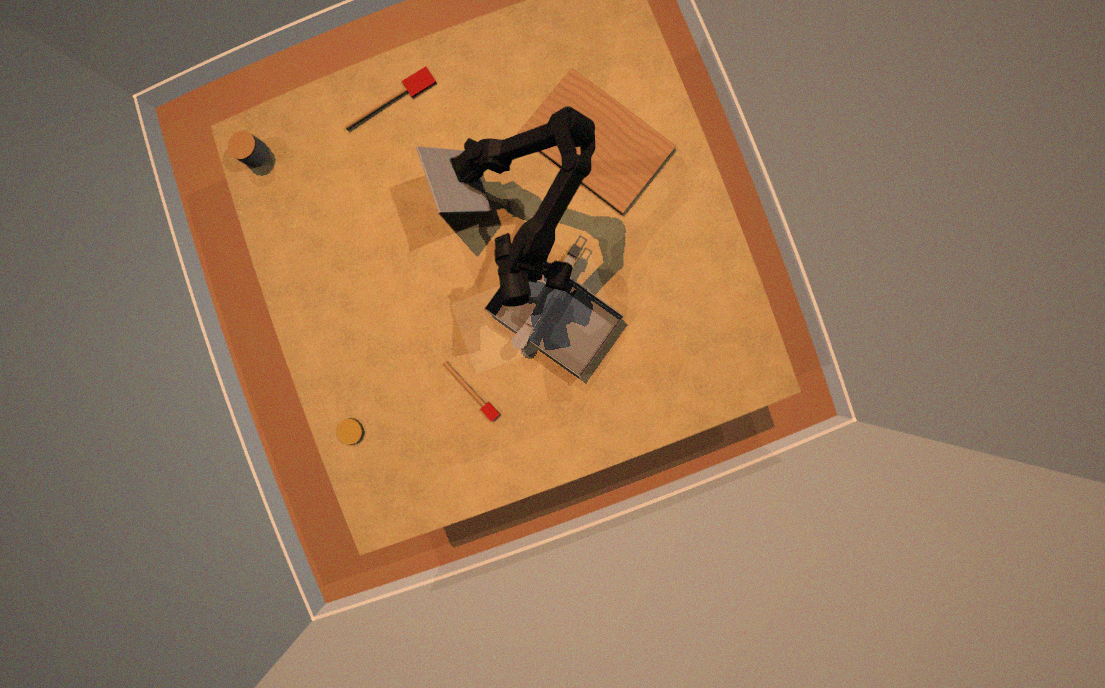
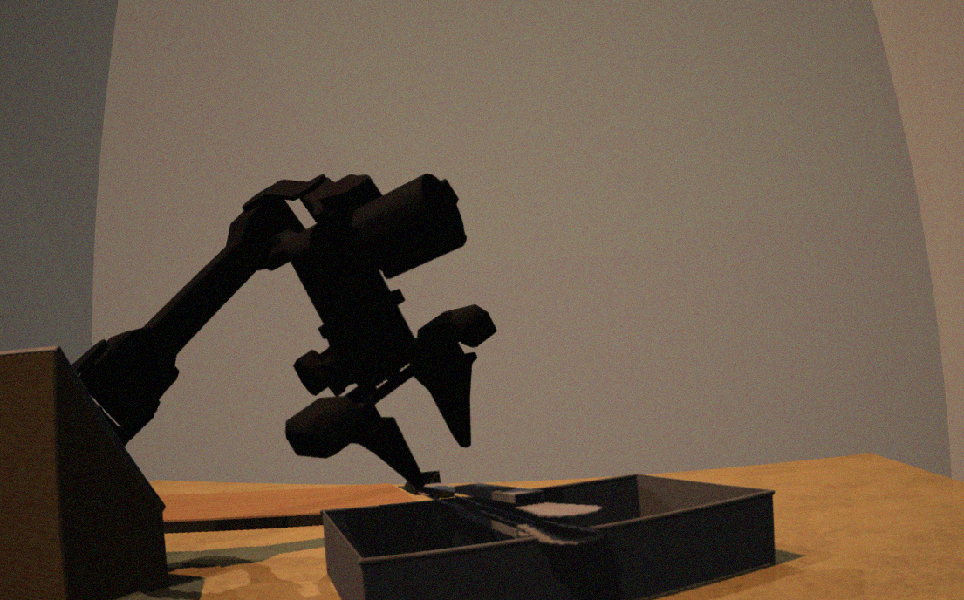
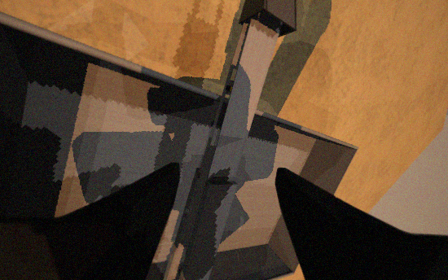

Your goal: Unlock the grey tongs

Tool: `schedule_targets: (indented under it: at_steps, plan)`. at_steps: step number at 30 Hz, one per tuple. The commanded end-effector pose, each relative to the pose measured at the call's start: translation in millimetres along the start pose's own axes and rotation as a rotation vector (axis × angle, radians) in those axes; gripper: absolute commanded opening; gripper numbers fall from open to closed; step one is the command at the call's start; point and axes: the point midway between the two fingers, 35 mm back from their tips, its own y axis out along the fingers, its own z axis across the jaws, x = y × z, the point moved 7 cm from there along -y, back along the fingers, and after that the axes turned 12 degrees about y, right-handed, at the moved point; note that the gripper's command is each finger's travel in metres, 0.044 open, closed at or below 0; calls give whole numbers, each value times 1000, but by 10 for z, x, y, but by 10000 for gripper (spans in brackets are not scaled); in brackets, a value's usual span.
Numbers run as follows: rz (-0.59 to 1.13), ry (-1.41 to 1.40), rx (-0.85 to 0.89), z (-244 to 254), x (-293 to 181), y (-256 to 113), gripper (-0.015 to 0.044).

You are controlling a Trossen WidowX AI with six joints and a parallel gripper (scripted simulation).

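The grey tongs [image 1: 525, 338] [image 2: 496, 492] [image 3: 261, 50] lie across the roasting tin [image 1: 607, 349] [image 2: 694, 551] [image 3: 98, 53]. Their boxy dark end sticks out past one long rim and their pale broad ends past the other. The two arms lie close together. My gripper [image 2: 443, 465] [image 3: 227, 172] is open and empty, pointing down at a slant above the tongs. In the wrist view the tongs pass between and beyond the fingertips, nearer the left one, with gaps beside them. The wooden board [image 1: 625, 162] [image 2: 247, 502] lies behind my arm. In the top view my fingers are hidden.
My arm stands on a grey wedge-shaped base [image 1: 445, 192] [image 2: 0, 446]. A red block [image 1: 419, 81] with a dark rod, a smaller red block [image 1: 490, 411] with thin rods, an upright cylinder [image 1: 242, 147] and a yellow disc [image 1: 349, 430] stand farther off.
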Motion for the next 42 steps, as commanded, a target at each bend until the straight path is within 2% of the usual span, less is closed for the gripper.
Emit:
schedule_targets:
  at_steps: [1,42]
  plan:
    - [2,11,10,36,-8,61,260]
    - [-4,12,-7,7,39,684,260]
